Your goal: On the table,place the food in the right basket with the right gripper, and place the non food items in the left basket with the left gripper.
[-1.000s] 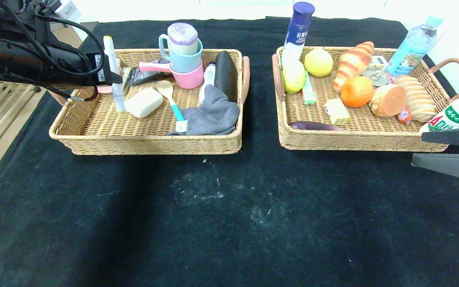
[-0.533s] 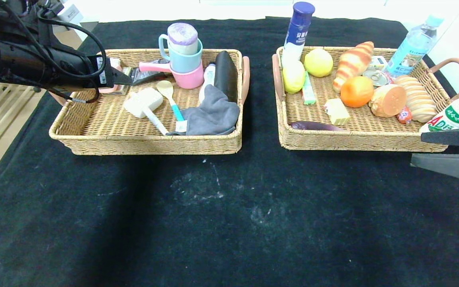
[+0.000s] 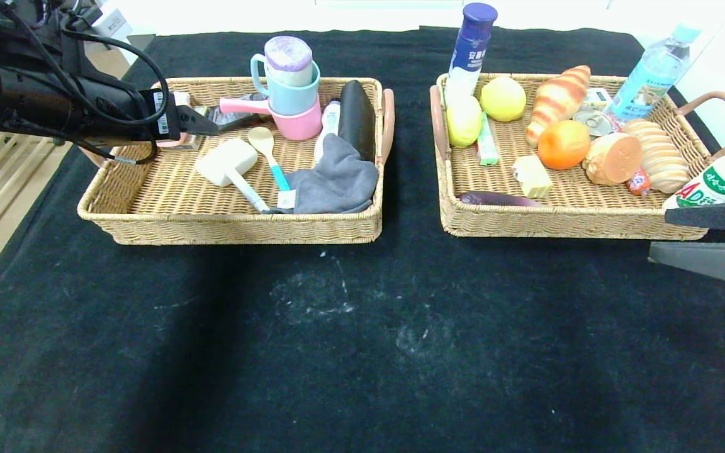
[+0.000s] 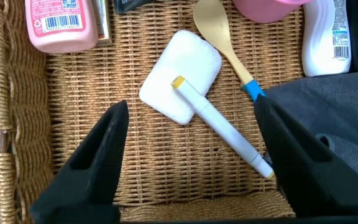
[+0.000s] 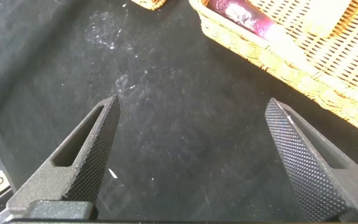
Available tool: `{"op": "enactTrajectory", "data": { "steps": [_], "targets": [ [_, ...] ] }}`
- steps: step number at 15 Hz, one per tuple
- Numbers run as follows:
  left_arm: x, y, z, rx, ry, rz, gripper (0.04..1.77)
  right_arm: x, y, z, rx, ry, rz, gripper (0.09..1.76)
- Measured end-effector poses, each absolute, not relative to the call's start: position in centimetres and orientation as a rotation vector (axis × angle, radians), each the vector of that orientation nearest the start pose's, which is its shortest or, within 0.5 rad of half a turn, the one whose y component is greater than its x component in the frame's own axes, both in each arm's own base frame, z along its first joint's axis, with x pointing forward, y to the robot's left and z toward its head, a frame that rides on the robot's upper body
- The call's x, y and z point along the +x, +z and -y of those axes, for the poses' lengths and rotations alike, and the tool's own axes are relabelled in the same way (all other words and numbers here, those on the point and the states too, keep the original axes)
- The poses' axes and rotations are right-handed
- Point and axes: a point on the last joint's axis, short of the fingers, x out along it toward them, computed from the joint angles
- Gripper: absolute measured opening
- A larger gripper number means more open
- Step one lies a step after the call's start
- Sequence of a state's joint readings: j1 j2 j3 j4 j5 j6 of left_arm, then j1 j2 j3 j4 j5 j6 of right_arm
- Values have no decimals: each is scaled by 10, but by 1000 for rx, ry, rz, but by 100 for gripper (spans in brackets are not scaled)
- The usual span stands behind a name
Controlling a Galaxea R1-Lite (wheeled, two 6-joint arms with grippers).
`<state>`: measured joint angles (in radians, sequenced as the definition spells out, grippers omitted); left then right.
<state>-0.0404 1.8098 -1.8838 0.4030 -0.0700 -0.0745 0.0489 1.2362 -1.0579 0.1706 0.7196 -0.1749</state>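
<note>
Left wrist view: the left gripper (image 4: 188, 158) hangs over the left basket (image 4: 5, 124) with its jaws spread wide and nothing between them. Below the gap lies a white marker (image 4: 222, 127), tilted, with one end propped up, clear of both fingers (image 4: 98, 162). Its yellow-tipped end rests on a white soap bar (image 4: 180, 76), and its other end points toward the grey cloth (image 4: 328, 118). A wooden spoon (image 4: 219, 31) with a blue handle lies just beside the marker, and a pink bottle (image 4: 61, 25) sits in the corner of the basket.

In the head view the left gripper (image 3: 202, 123) is above the far left part of the left basket (image 3: 230, 229), while the marker (image 3: 246, 192) lies nearer the front wall, slanted between the soap bar (image 3: 225, 162) and the cloth (image 3: 334, 182). Stacked cups (image 3: 290, 78) stand at the back.

The right gripper (image 5: 191, 155) is parked low over the black tablecloth (image 5: 166, 106), just beside the front corner of the right basket (image 5: 291, 59), its jaws wide apart and empty. The right basket (image 3: 564, 220) holds bread, fruit and bottles.
</note>
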Motion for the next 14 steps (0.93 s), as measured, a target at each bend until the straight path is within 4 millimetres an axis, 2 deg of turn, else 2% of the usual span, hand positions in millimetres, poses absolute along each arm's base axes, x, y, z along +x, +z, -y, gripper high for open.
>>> {"op": "enactTrajectory", "data": {
  "steps": [8,11,14],
  "targets": [
    [326,344,18,-77,-106,-351,163,178,295,-20,-49,760,-264,171],
    [315,344,17,-75,-104,-360,166,181,297,-18,-73,672,-241,171],
    [294,344,18,-69,-110,-370,168,183,293,-15,-98,529,-262,171]
  ]
}}
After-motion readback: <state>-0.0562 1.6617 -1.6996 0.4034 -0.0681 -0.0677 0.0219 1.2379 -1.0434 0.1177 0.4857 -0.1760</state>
